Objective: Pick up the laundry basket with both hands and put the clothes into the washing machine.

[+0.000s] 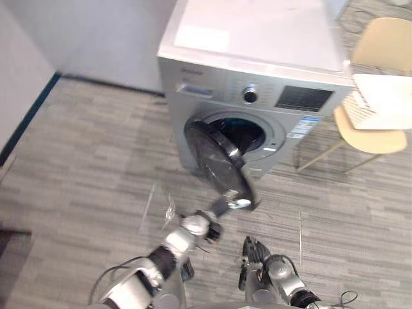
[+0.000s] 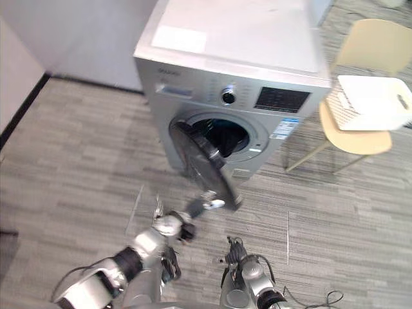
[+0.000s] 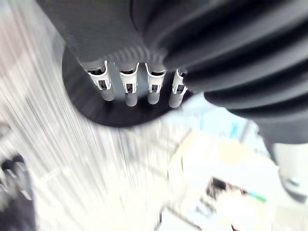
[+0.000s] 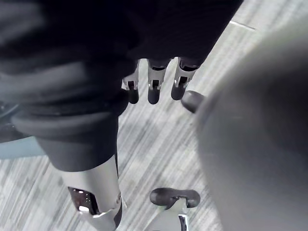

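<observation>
Silver-and-dark right hand (image 1: 255, 252): lowest in the head views, at 5 o'clock from the left hand; fingers (image 4: 153, 87) hang loose and a little apart, holding nothing.
Left hand (image 1: 211, 228): reaches toward 1 o'clock; fingers (image 3: 126, 92) lie side by side, fairly straight, tips on the door's lower rim and clamped on nothing.
Door (image 1: 217, 161): swung out toward the robot, seen nearly edge-on, long axis from 11 to 5 o'clock.
Washing machine (image 1: 257, 38): at 12 o'clock, with its mouth facing the robot.
Drum (image 1: 243, 133): dark inside; I cannot tell whether clothes lie there.
Laundry basket (image 1: 385, 96): white, on the tan chair (image 1: 370, 138) at 2 o'clock, well apart from both hands; long axis roughly 9 to 3, open side up, no clothes showing.
Nearer hand: the left.
Stage: this fits the door being opened or being closed.
</observation>
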Robot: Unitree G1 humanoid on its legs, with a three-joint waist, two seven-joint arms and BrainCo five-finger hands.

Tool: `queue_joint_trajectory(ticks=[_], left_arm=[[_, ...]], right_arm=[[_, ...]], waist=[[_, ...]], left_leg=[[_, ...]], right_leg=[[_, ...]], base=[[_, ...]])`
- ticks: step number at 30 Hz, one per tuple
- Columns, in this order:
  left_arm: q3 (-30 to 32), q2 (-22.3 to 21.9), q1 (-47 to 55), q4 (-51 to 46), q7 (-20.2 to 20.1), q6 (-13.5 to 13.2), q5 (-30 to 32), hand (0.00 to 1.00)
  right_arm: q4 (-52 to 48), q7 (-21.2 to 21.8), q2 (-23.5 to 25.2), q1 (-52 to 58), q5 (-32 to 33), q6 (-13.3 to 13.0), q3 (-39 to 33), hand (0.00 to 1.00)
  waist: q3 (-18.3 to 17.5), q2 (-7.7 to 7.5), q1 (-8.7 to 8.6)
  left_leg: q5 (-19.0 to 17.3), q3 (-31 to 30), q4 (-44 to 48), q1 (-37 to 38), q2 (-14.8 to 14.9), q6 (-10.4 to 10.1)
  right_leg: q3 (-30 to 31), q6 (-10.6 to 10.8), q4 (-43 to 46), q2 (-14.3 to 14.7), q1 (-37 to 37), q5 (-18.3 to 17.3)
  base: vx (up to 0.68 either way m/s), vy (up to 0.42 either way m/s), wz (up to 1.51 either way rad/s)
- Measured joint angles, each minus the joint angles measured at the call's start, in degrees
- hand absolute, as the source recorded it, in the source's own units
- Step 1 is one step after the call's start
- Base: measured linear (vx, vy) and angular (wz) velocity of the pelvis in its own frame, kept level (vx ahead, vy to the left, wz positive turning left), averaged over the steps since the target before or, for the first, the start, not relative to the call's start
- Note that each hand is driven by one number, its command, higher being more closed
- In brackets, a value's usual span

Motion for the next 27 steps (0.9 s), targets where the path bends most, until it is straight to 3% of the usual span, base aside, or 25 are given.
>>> queue_joint_trajectory(ticks=[2, 4, 12, 20, 22, 24, 25, 26, 27], left_arm=[[-2.31, -3.53, -1.47, -0.03, -1.22, -0.22, 0.02, 0.00], [-3.80, -5.45, -1.30, -0.16, -2.45, -0.93, 0.06, 0.00], [-1.32, -0.88, 2.93, -0.12, -3.73, -0.92, 0.32, 0.00], [5.76, 5.41, 11.82, -4.91, -5.07, -2.24, 0.72, 0.00], [5.15, 4.92, 11.10, 3.68, -6.89, -2.83, 12.16, 0.00], [3.53, 3.24, 5.65, 15.77, -6.72, -3.27, 29.78, 0.00], [3.95, 2.44, 1.71, 21.65, -4.95, -3.12, 38.61, 0.00], [4.44, 2.51, -0.20, 23.68, -3.58, -3.05, 42.76, 0.00], [9.72, 3.99, -6.43, 28.05, -0.22, -3.00, 51.43, 0.00]], right_arm=[[0.18, -0.09, -0.99, 0.42, 0.00, -0.06, -0.43, 0.00], [1.43, -0.08, -2.07, 1.16, -0.02, -0.08, -2.03, 0.00], [3.73, -0.07, -2.93, 2.58, -2.29, -0.11, -9.41, 0.00], [4.59, -0.15, -3.90, 2.68, -3.70, -0.25, -10.45, 0.00], [4.61, -0.12, -4.86, 1.13, -3.67, -0.26, -8.69, 0.00], [4.49, -0.23, -5.10, -2.95, -3.44, -0.31, -5.85, 0.00], [3.63, -0.60, -4.73, -6.13, -2.32, -0.39, -3.52, 0.00], [2.56, -1.01, -4.33, -7.55, -1.36, -0.56, -2.44, 0.00], [-4.40, -2.31, -3.22, -9.01, 1.11, -1.87, 0.33, 0.00]], waist=[[-0.71, 0.85, -0.96], [-2.58, 3.05, -1.15], [-5.70, 7.53, -2.08], [-5.70, 7.50, -1.74], [-5.29, 8.11, -2.10], [-2.34, 8.66, -2.64], [-0.15, 8.23, -3.52], [0.67, 7.44, -3.80], [3.42, 4.60, -3.90]], left_leg=[[-0.17, 1.00, -1.13, 2.19, -0.17, -0.12], [-0.01, 1.27, -2.57, 4.07, -0.24, -0.39], [0.82, -1.94, -4.63, 8.09, -0.11, -1.20], [1.40, -7.00, -6.10, 9.42, 0.02, -2.21], [1.36, -6.91, -5.68, 8.33, 1.04, -2.50], [0.86, -4.79, -3.27, 5.81, 2.84, -3.18], [0.68, -2.55, -1.82, 3.55, 3.90, -3.20], [0.64, -1.19, -1.44, 2.40, 4.35, -3.26], [0.35, 3.81, -1.00, -0.08, 5.99, -3.73]], right_leg=[[0.34, -0.01, -1.44, 0.06, 1.60, -0.01], [0.53, -0.17, -3.41, 0.68, 3.23, 0.10], [-0.98, -0.45, -7.48, 2.84, 9.14, 3.04], [-5.52, -1.53, -8.77, 4.06, 13.28, 1.66], [-5.03, -1.93, -8.00, 4.63, 11.46, 1.36], [-2.00, -2.42, -4.33, 5.45, 6.32, 1.03], [1.02, -2.52, -1.76, 6.01, 1.64, 1.04], [2.64, -2.63, -0.88, 6.23, -1.01, 1.13], [8.07, -2.82, 0.03, 7.41, -7.02, 2.22]], base=[[0.03, 0.033, -0.34], [0.06, -0.021, -0.28], [0.12, -0.074, 0.05], [0.06, -0.065, 0.24], [-0.11, -0.067, -0.15], [-0.18, -0.006, -0.69], [-0.21, 0.022, -0.96], [-0.23, 0.005, -1.57], [-0.20, -0.037, -1.53]])
